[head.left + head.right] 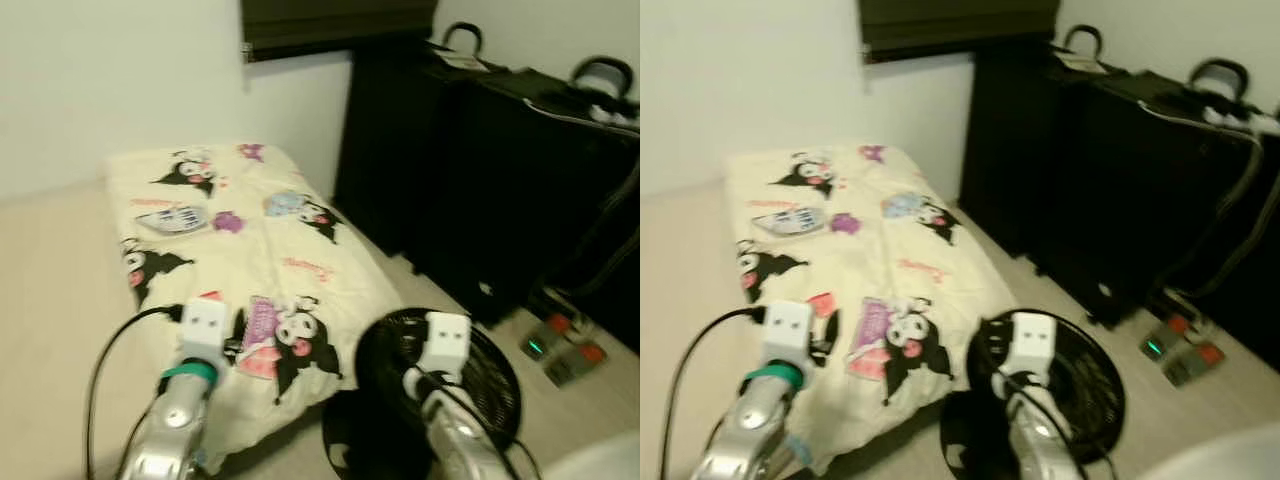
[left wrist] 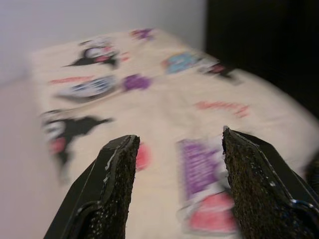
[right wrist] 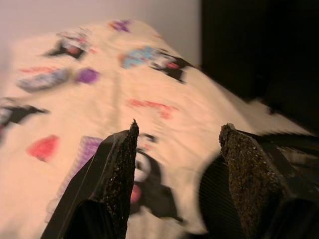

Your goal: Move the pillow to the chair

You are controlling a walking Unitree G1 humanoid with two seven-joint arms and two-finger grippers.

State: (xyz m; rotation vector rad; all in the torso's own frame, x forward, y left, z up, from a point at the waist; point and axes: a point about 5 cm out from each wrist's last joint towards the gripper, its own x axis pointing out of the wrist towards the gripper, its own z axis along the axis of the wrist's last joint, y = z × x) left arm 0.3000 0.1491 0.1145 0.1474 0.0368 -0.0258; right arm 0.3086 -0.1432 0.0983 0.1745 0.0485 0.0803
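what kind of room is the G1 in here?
Probably a bedroom or spare room in a home: a long cream pillow printed with cartoon characters lies on the pale floor by a white wall, with a black floor fan beside it and dark suitcases standing against the wall.

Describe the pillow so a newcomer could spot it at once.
Start at the white wall with the black suitcases to its right. On the pale floor between them lies the pillow, a long cream cushion. Its black, pink and purple cartoon prints set it apart from the round black fan beside it.
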